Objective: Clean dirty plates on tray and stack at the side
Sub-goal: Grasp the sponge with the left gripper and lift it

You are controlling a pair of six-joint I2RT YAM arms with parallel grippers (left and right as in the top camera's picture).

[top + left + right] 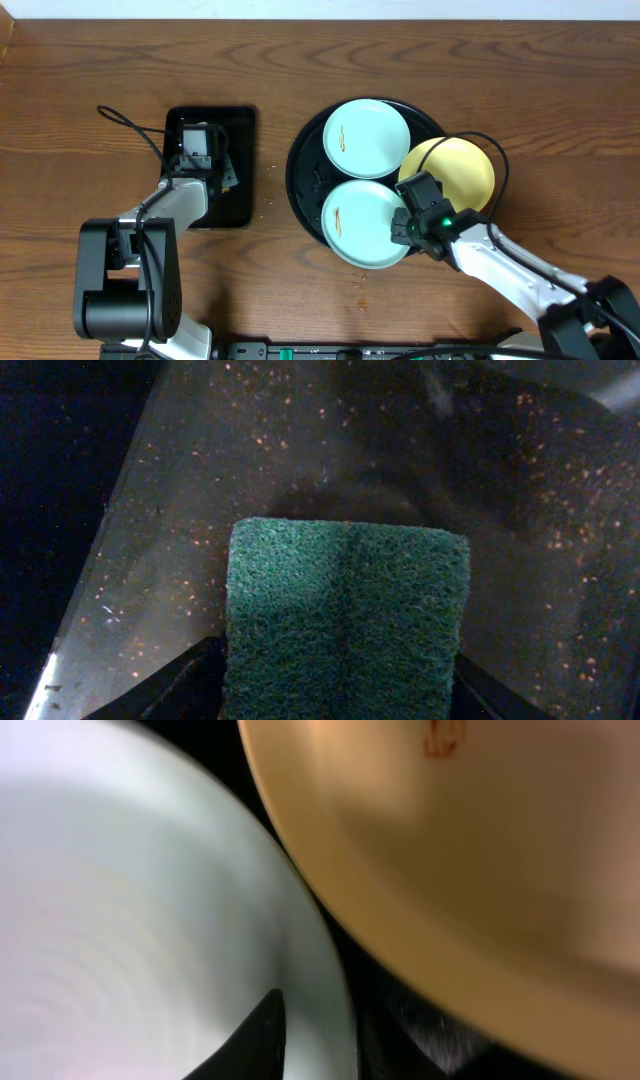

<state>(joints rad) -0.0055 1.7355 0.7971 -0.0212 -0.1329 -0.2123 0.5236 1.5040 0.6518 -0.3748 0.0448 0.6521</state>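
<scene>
Large round glossy black tray (300,165): on the wooden table (80,60), right of centre
Far pale blue round plastic plate (365,138): lies in the tray's far half, with a thin brown streak on its left part
Near pale blue round plastic plate (360,225): lies in the tray's near half, its near edge reaching over the rim, with a brown streak too
Pale yellow round plastic plate (460,170): at the tray's right side, jutting past the rim, with a small brown smear (440,740) on it
Left claw (203,148): low over the small rectangular black tray (245,150); its fingers (190,682) lie against both sides of a green scouring sponge (345,615) (pressing or only flanking it, I cannot tell)
Right claw (408,212): down where the near blue plate meets the yellow one; only one dark fingertip (262,1038) shows clearly, over the blue rim, so apart or together I cannot tell
</scene>
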